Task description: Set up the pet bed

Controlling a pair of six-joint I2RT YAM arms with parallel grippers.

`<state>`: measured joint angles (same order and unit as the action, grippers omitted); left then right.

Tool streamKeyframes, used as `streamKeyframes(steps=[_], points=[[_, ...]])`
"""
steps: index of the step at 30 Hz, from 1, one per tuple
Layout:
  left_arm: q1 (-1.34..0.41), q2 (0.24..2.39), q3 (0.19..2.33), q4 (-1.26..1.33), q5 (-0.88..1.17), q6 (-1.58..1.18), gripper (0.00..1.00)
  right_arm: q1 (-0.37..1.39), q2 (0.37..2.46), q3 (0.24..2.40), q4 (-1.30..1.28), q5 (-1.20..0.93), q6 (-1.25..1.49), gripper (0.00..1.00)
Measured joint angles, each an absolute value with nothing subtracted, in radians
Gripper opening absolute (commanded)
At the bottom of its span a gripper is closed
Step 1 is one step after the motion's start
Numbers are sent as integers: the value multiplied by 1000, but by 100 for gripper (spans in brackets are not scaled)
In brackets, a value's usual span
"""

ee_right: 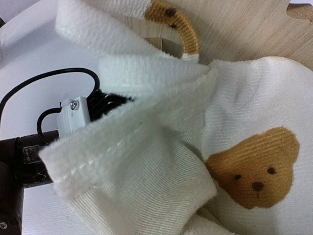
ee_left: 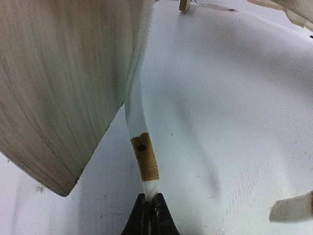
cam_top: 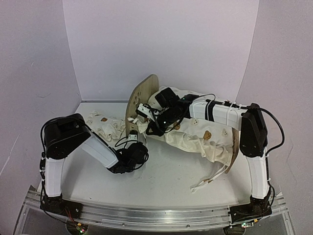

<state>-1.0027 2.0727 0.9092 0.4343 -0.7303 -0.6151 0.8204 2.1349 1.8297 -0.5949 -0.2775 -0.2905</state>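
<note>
I can read nothing anywhere: no words, numbers, labels or brands. The print includes brown bear faces on the cushion (ee_right: 252, 166), lower right in my right wrist view, and a brown patch on the tie (ee_left: 145, 156), low centre in my left wrist view.

1. The front middle of the desk (cam_top: 171, 169) is open between the two arms; only loose ties (cam_top: 210, 180) trail over its right part.
2. The upright headboard (cam_top: 142, 100) walls off the centre, and the pillow (cam_top: 105, 125) fills the strip to its left.
3. The cushion (cam_top: 205, 134) and the right arm (cam_top: 220, 113) stretched over it cover the right rear.
4. The left arm (cam_top: 100, 149) lies low across the front left.
5. Beside the headboard, a cloth strip (ee_left: 142, 147) pinched in the left end effector (ee_left: 150, 198) crosses the gap; the desk is bare to its right.
</note>
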Motion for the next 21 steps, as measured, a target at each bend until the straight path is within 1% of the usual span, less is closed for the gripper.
streamKeyframes(steps=[2, 5, 10, 13, 21], points=[[-1005, 2037, 890, 398, -706, -596, 0, 820, 2135, 1830, -596, -277, -290, 0], [-1007, 1927, 820, 315, -627, -551, 0, 821, 2130, 1818, -588, -277, -291, 0], [-1009, 1703, 741, 261, -403, -516, 0, 824, 2095, 1723, -537, -271, -300, 0], [-1009, 1643, 720, 263, -299, -520, 0, 829, 2094, 1686, -513, -268, -302, 0], [-1009, 1522, 607, 242, -197, -527, 0, 834, 2091, 1644, -490, -265, -309, 0]])
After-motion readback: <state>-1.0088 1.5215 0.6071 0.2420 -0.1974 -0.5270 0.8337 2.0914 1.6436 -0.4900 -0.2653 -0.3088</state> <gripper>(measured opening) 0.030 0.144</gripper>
